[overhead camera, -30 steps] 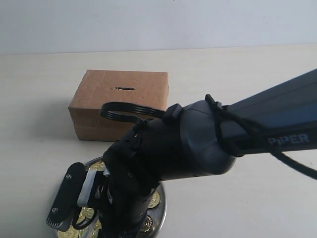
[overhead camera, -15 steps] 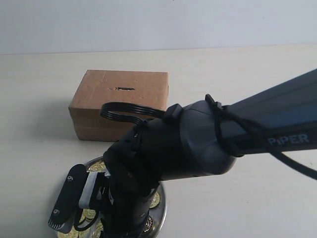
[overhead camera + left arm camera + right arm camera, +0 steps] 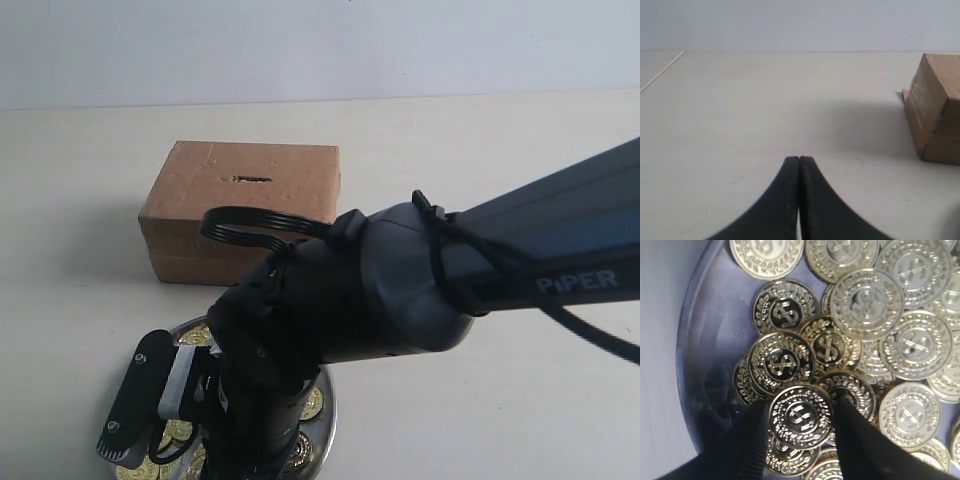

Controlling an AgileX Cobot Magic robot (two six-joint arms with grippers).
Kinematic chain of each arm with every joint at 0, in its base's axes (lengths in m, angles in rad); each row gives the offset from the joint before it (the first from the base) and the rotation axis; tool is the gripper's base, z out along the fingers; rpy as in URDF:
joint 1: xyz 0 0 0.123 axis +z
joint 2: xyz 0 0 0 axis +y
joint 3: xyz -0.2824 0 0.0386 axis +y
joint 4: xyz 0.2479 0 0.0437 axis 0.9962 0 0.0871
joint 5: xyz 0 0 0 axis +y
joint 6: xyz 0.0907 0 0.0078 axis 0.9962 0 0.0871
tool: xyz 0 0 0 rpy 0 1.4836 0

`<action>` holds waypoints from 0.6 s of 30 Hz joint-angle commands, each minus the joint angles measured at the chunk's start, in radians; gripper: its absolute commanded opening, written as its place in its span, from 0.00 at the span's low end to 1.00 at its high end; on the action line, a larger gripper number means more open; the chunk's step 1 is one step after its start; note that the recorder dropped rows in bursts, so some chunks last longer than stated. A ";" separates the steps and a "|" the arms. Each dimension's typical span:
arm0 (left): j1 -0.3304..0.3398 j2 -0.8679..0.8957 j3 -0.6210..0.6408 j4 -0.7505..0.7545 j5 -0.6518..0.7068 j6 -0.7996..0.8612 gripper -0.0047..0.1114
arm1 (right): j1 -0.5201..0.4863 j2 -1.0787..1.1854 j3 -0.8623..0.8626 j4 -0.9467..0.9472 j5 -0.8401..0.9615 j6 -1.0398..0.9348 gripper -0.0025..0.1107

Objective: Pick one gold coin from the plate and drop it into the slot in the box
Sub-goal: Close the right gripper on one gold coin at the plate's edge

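— Gold-coloured round coin with an embossed dollar sign and wreath point(image 3: 801, 416), lying on top of the heap in the round shiny silver metal plate point(image 3: 715, 340). Is that the one I'm going for?

— It looks so. Your right gripper point(image 3: 802, 407) is hanging straight over it. Its two black fingers point(image 3: 752, 450) are standing apart, one on each side of that coin, close against its rim. I cannot tell whether they are pinching it yet.

— So which step am I working on?

— The pick, I judge. The coin is lying flat on the pile, not lifted. The other gold coins point(image 3: 865, 305) are overlapping under and beside it, so you are needing a squeeze that catches only this one by its edges. Then you are needing a straight lift, so that no neighbour comes up with it.

— And where am I taking it?

— The brown rectangular cardboard box point(image 3: 240, 205) is sitting just beyond the plate on the pale table point(image 3: 480, 140), not touching it. The short dark slot point(image 3: 251, 180) is showing in the middle of its top face. It is narrow, so you will be turning the coin edge-on and lining it up along the slit before letting go.

— What is my other arm doing?

— Your left gripper point(image 3: 799, 165) is idling well above the table near one end of the box, fingers pressed together on nothing.
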 commanded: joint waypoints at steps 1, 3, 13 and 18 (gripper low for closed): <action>0.002 -0.005 -0.002 -0.001 -0.012 -0.001 0.04 | 0.002 0.009 -0.003 0.000 -0.005 0.001 0.29; 0.002 -0.005 -0.002 -0.001 -0.012 -0.001 0.04 | 0.002 0.009 -0.003 0.000 -0.006 0.001 0.28; 0.002 -0.005 -0.002 -0.001 -0.012 -0.001 0.04 | 0.002 0.009 -0.003 0.004 -0.017 0.001 0.43; 0.002 -0.005 -0.002 -0.001 -0.012 -0.001 0.04 | 0.002 0.009 -0.003 0.004 -0.019 0.001 0.42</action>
